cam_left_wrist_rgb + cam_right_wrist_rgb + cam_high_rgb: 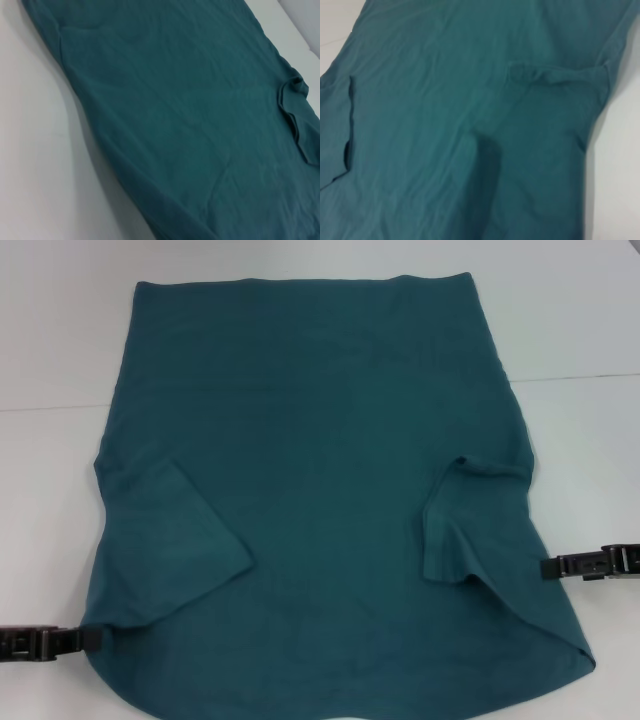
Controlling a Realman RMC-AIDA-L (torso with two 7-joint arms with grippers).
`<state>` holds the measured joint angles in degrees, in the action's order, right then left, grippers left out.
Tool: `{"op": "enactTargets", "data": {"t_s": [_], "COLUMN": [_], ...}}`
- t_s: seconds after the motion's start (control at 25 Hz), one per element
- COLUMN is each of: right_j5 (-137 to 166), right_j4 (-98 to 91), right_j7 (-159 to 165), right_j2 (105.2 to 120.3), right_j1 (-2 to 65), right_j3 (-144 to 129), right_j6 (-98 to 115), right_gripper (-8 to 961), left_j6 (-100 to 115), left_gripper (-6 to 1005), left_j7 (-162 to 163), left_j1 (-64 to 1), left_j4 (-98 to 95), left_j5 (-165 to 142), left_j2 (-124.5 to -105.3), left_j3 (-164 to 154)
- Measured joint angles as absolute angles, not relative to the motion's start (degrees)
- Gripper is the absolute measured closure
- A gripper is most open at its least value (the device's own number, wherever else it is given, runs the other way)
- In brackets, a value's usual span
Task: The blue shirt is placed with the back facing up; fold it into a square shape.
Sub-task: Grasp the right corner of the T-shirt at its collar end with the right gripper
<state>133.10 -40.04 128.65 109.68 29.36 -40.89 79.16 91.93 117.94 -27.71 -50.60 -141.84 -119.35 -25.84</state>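
A big white table (60, 330) fills the view, and the blue shirt (320, 460) lies flat on it with its plain back up. The straight hem is at the far end from the robot, and the rounded end is close to the robot. Both short sleeves are already folded in on top of the shirt. The left sleeve (185, 530) lies flat. The right sleeve (465, 520) is a bit bunched and wrinkly.

The left gripper (85, 640) is at the shirt's left edge, near the rounded end, and its tip touches the cloth or nearly does. The right gripper (555, 566) is at the shirt's right edge, just beside the folded right sleeve. I cannot tell if either one is spread, pressed together, or pinching the cloth.

The step now looks like taking hold of the shirt's two sides, to fold it again. To do it well, both grippers should grab only the edge and lift together. They should move at the same speed, so the shirt stays straight. The bunched right sleeve could slip out, so go slow there.
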Motion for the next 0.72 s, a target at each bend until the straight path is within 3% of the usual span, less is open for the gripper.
{"op": "enactTargets", "data": {"t_s": [0.72], "right_j5": [133.15], "right_j4": [-39.20], "right_j7": [127.83], "right_j2": [111.36], "right_j1": [29.35], "right_j3": [-41.19], "right_j6": [76.91], "right_gripper": [9], "left_j6": [91.70], "left_gripper": [981], "left_j7": [117.87], "left_j1": [-28.04], "left_j4": [-50.44], "left_j5": [-141.84], "left_j2": [-119.18], "left_j3": [-25.84]}}
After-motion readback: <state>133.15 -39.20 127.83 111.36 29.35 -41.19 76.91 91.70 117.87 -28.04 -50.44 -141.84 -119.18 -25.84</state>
